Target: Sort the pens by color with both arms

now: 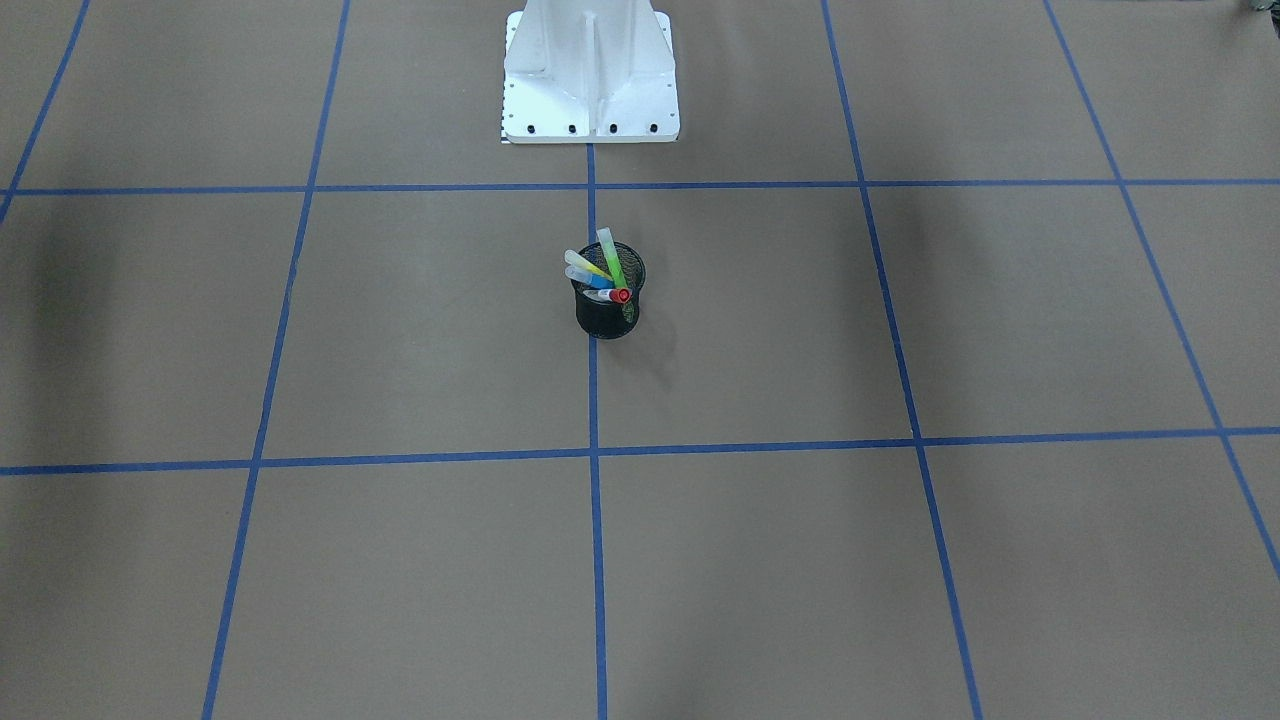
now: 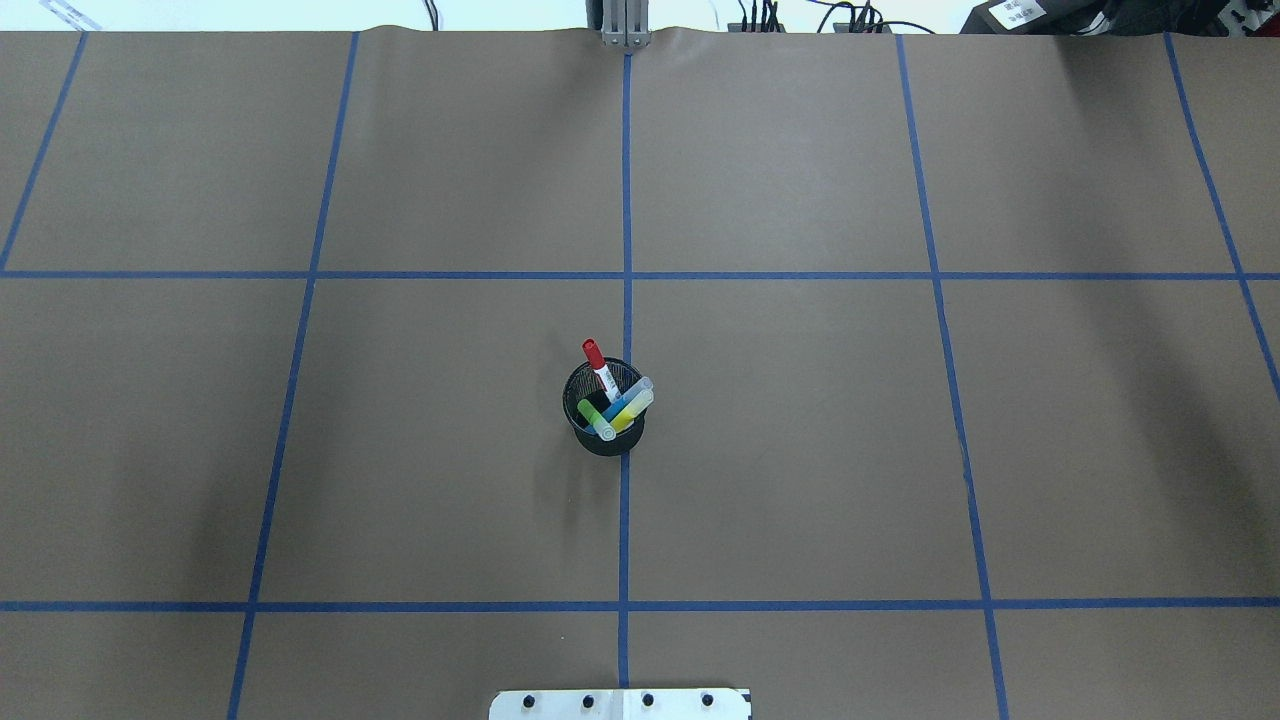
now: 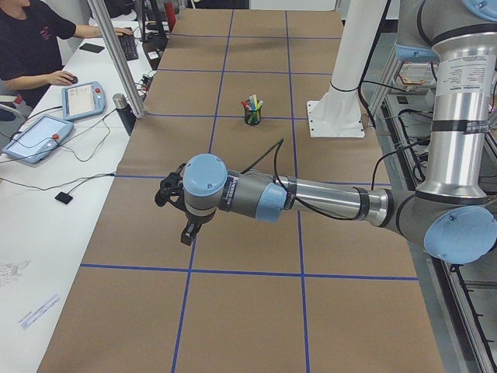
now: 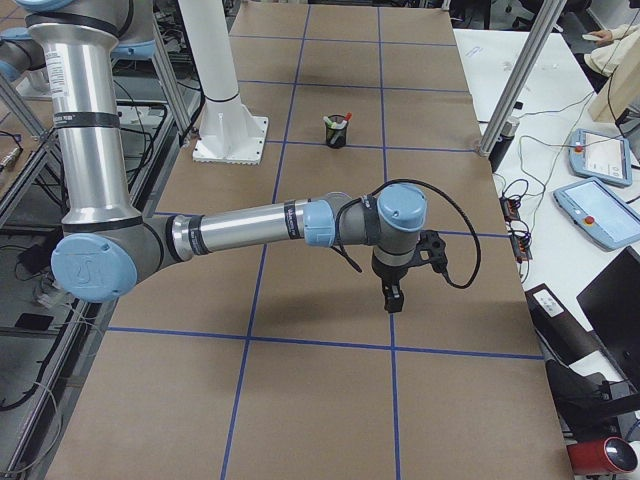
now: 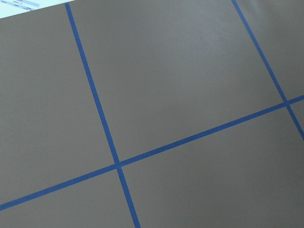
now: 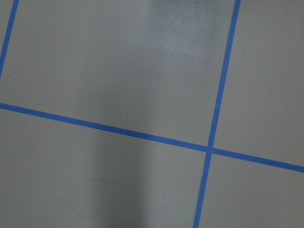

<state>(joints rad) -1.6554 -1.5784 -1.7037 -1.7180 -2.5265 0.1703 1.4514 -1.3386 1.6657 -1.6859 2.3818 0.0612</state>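
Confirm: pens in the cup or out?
In. The red pen, blue pen, yellow pen and green pen all lean inside the upright cup; none lies outside.

The left arm (image 3: pixel 326 202) has its upper link upright and its forearm stretched out level, with the left claw (image 3: pixel 189 233) pointing straight down. The right arm (image 4: pixel 250 228) mirrors this, right claw (image 4: pixel 391 298) pointing down; both claws are wide open

A mesh cup (image 2: pixel 603 437) stood near the middle of the table (image 2: pixel 800 450), on the centre tape line, before the pedestal (image 1: pixel 590 70) and apart from it. Four marker pens (image 2: pixel 615 405) leaned inside the cup. The left arm (image 3: pixel 311 198) reached over the table's left end and the right arm (image 4: pixel 260 225) over its right end, both well apart from the cup.
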